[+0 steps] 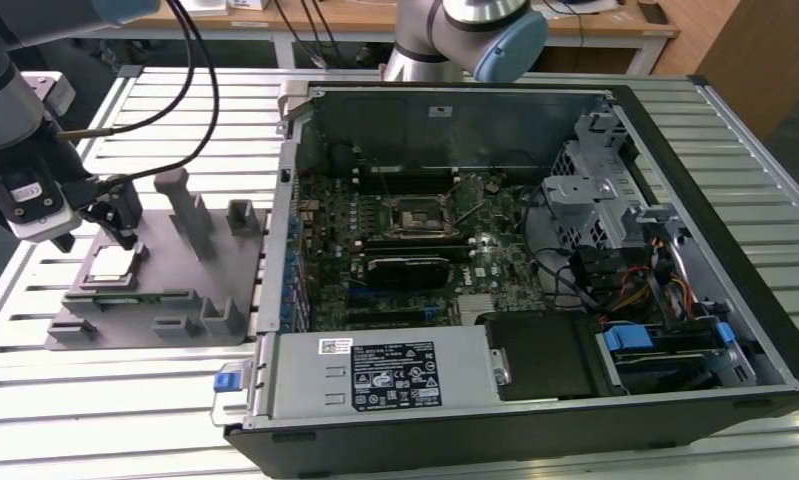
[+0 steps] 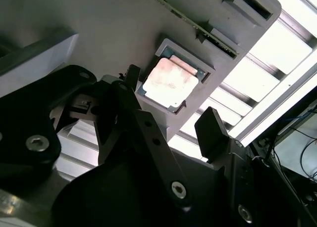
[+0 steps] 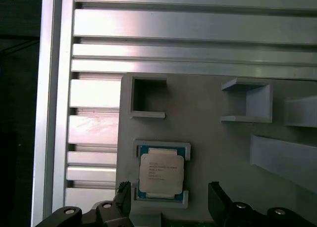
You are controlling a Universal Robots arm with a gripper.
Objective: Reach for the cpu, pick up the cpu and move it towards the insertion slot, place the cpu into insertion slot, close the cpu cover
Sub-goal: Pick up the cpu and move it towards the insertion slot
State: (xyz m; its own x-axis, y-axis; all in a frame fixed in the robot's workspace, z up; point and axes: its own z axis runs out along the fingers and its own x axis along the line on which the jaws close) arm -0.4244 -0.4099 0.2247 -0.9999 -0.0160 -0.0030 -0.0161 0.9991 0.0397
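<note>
The cpu, a small silvery square chip, lies flat in a recess of the grey fixture plate at the exterior view's left. My gripper hangs just above it, open. In both wrist views the black fingers stand on either side of the cpu without touching it, and the gripper holds nothing. The insertion slot is the square black socket on the green motherboard inside the open computer case. The cpu cover shows as a thin metal frame at the socket's rim; I cannot tell whether it is raised.
Grey upright blocks rise from the fixture plate close to my gripper. The open case has tall walls, a drive cage and a power supply. A second arm's base stands behind the case. The slatted metal table carries everything.
</note>
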